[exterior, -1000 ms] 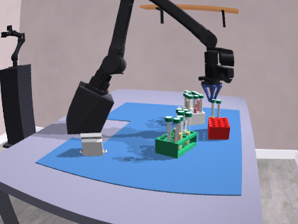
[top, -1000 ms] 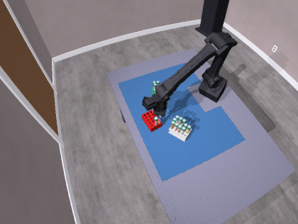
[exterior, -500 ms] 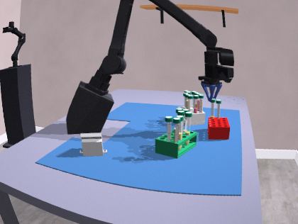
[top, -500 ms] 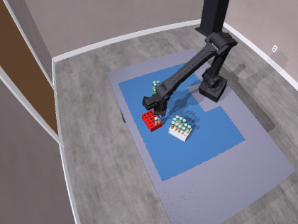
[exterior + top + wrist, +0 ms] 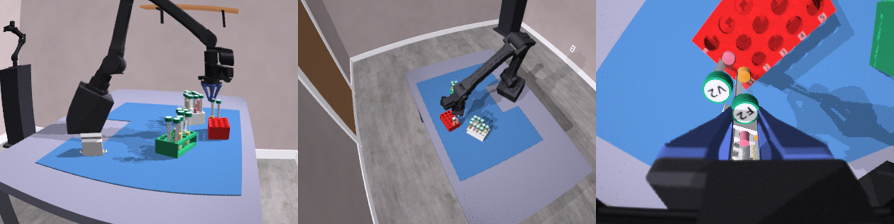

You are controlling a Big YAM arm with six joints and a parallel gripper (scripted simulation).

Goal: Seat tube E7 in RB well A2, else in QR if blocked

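Hanging over the near edge of the red rack QR [image 5: 218, 132], the tool [image 5: 210, 93] is seen pinched almost shut on a tube [image 5: 745, 108], gripped just under its green cap. The tube is held upright, its long axis running straight down from the tool, and its orange tip is seen at the rack's edge row, right by the row of column numbers. Whether the tip is already inside a well or only above one cannot be told.

The coming move is judged to turn on that line: cap directly below the tool, tip directly below the cap, well mouth under the tip. A plain descent is called for, nothing sideways.

A second tube [image 5: 717, 90] is found just beside the held one, its pink tip towards the middle well at the rack's end. The two caps are nearly touching, so a brush on the way down is the risk.

In the wrist view the cap lettering is shown, but inverted; the held cap cannot be read with certainty as E7. In the exterior view the height is given instead: both tubes standing tall over QR, with the white rack RB [image 5: 199, 117] just behind, the green rack RA [image 5: 167, 147] nearer on the table [image 5: 142, 207]. In the top view the tool is seen at the end of the arm.
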